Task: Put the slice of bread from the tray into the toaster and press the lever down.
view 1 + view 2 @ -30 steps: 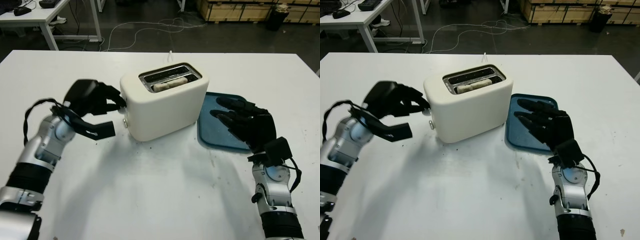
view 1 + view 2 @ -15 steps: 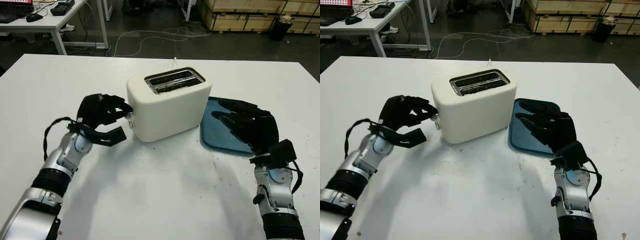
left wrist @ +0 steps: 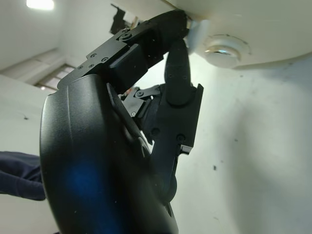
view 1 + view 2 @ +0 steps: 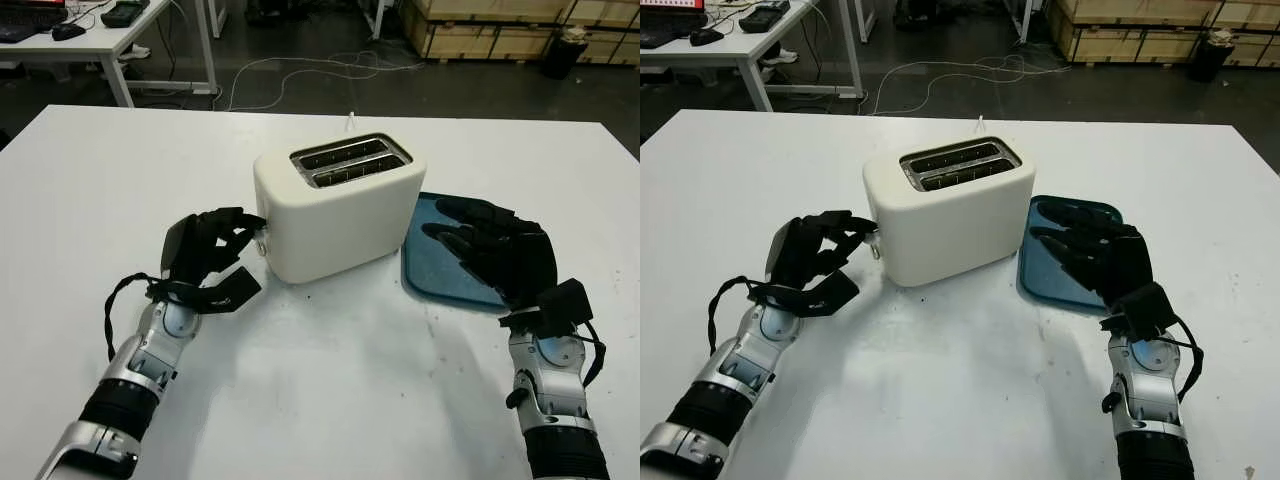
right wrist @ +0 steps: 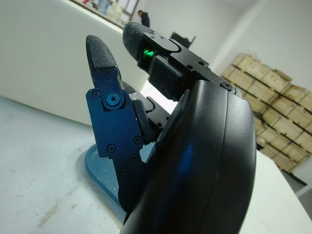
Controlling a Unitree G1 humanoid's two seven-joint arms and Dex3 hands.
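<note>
With the left hand (image 4: 205,250) curling its fingers (image 3: 178,73) on the lever (image 4: 876,240) at the white toaster's (image 4: 340,205) end, bread out of sight in its slots, a slip could spring it, while the open right hand (image 4: 495,250) hovers over the blue tray (image 4: 425,262).

Left hand (image 4: 205,258) curled (holding nothing); right hand (image 4: 495,250) open.

Black left hand (image 4: 205,255), silver forearms, black cables
</note>
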